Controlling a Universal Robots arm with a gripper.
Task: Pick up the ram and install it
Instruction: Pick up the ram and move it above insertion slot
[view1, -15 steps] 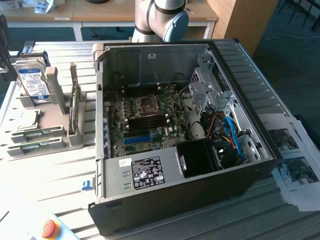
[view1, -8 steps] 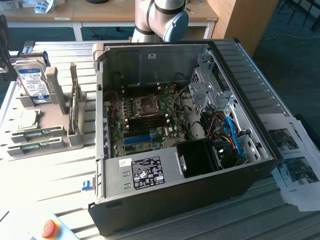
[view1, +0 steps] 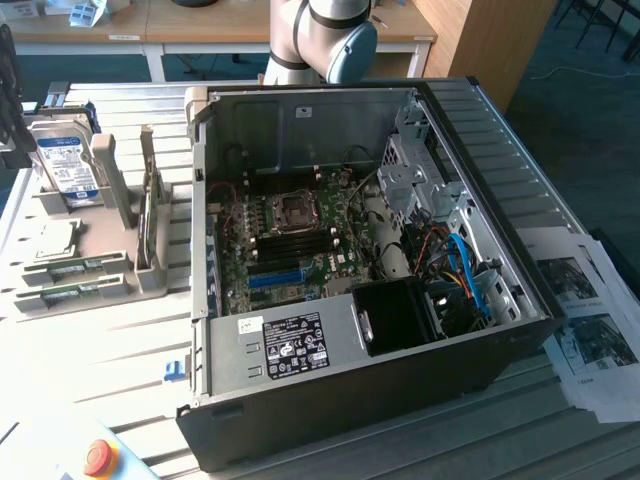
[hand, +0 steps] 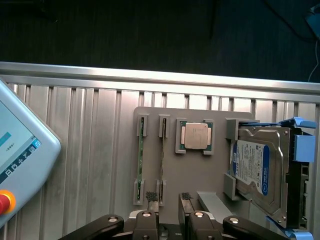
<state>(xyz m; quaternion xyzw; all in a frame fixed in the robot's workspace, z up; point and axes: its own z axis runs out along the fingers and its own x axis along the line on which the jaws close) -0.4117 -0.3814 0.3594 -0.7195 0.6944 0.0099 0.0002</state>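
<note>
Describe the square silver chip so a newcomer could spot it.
On the ribbed aluminium table sits a grey plastic holder. In it, between two thin green ram sticks and a blue-labelled silver hard drive, lies the processor chip: the only small square piece.

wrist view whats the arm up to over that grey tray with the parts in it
The robot arm's hand hovers open and empty over the grey parts holder, which stands beside an open computer case. Its fingertips are well above a ram stick. That stick and a second stick both sit in their slots in the holder, alongside a processor and a hard drive.
</note>
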